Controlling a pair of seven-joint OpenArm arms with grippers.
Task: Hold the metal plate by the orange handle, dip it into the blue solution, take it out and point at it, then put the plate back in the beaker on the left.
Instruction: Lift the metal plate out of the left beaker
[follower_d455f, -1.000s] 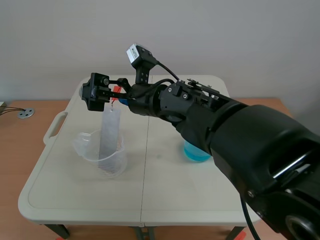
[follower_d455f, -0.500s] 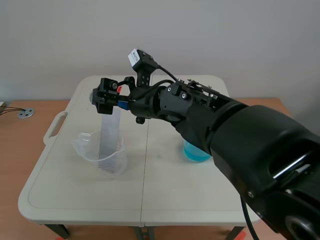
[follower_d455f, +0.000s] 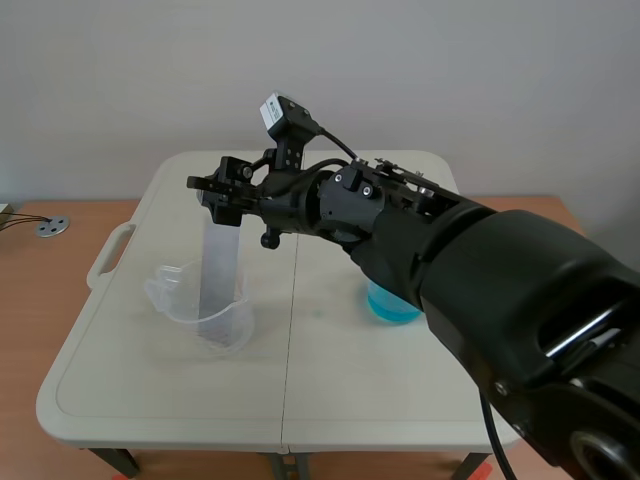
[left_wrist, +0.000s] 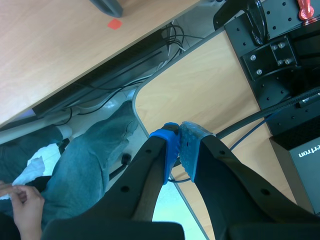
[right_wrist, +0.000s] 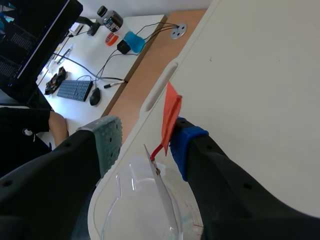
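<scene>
Currently the plate (follower_d455f: 220, 270) stands in the left beaker (follower_d455f: 175, 300), bottom edge down inside it. Its long axis runs nearly upright, leaning slightly, from the beaker up to the right gripper (follower_d455f: 222, 190). The orange handle (right_wrist: 171, 112) tops the plate and lies between this gripper's fingers.

The fingers are spread and clamp nothing. The handle sits off centre. It lies close against the blue pad (right_wrist: 182, 145) and appears to touch it, though contact cannot be confirmed from the wrist view. A clear gap separates it from the green pad (right_wrist: 109, 137). The flat face of the handle is turned toward the pads, so a closing stroke would meet it broadside.

Judgement: the coming move turns on this offset. To grasp, the green pad must cross the gap. To withdraw, the blue pad must come away without dragging the handle and tipping the plate.

The blue solution (follower_d455f: 390, 305) stands well apart, on the right side of the table (follower_d455f: 330, 380) under the right arm.

The left gripper (left_wrist: 180, 132) is clenched on nothing, pads together, and faces away from the table. The right arm is therefore the nearer one.
</scene>
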